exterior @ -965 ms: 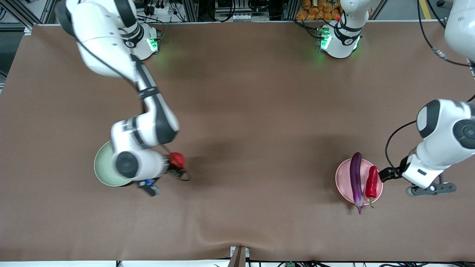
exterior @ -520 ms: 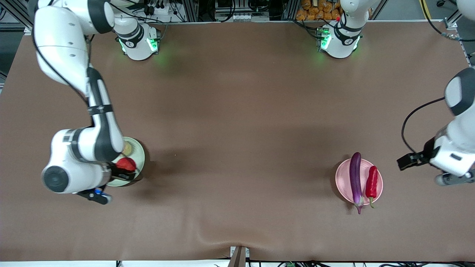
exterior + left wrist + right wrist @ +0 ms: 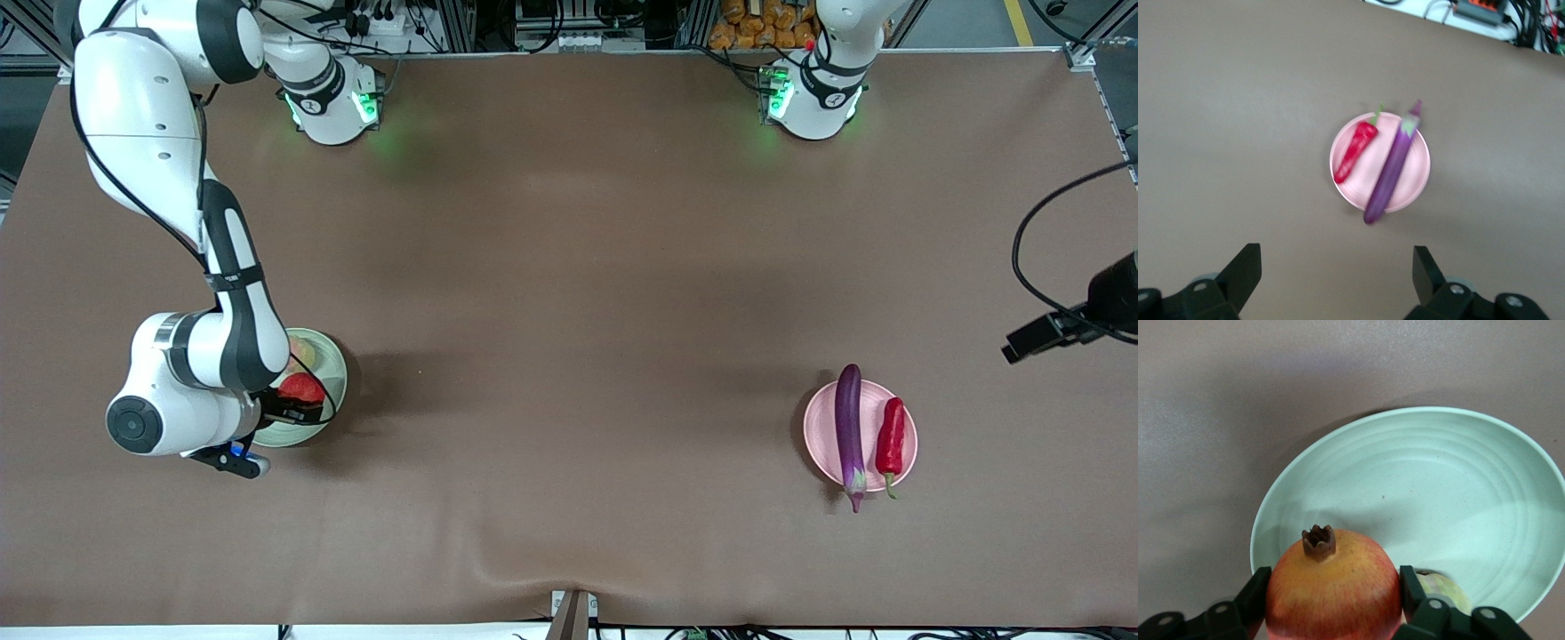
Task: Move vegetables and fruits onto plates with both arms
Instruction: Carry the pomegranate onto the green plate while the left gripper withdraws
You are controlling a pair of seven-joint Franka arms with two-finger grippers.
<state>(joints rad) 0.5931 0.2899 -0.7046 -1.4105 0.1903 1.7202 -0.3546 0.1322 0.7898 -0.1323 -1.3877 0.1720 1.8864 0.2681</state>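
Green plate [image 3: 331, 360]: your right gripper [image 3: 293, 406] clasps pomegranate [image 3: 300, 388] | left gripper [image 3: 1335, 275] spread wide, high above pink plate [image 3: 822, 427]

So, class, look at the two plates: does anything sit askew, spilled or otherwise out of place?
Only one thing: the eggplant is too long for the pink plate, so both ends overhang the rim. The chili pepper lies beside it on the plate. On the green plate, the pomegranate sits between the right hand's fingers. Nothing has spilled.

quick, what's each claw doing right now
Left claw: open, holding nothing, up over the table by the pink plate.
Right claw: around the pomegranate over the green plate; grip cannot be told.
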